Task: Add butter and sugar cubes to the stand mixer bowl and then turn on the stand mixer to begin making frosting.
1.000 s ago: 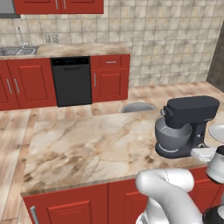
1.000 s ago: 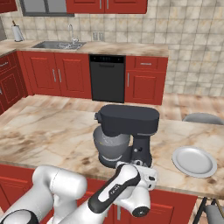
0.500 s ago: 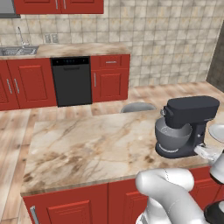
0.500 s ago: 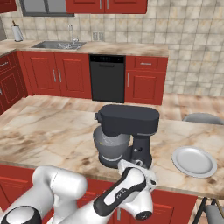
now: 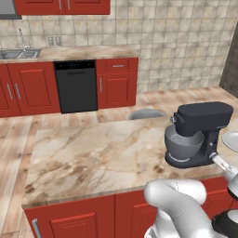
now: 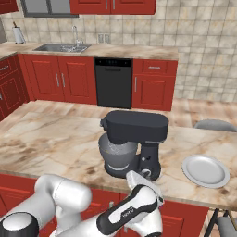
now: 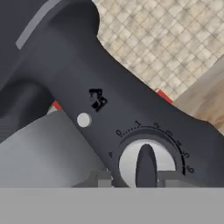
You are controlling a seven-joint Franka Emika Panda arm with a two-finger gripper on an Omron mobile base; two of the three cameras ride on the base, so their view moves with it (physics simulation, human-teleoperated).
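Observation:
The dark charcoal stand mixer stands on the marble island with its head down over the grey stand mixer bowl. My gripper is at the mixer's column, low on the near side. In the hand view the gripper straddles the silver knob, a fingertip on each side of its dark lever and a gap still showing. The knob's lever points straight up on the dial. The bowl's wall lies left of it. Butter and sugar cubes are out of view.
A flat white plate lies on the island to the right of the mixer. A grey stool seat stands beyond the island's far edge. Red cabinets, a black dishwasher and a sink line the back wall.
My hand has turned at the mixer's column, and the jaws have narrowed around the knob. The mixer and plate have not moved.

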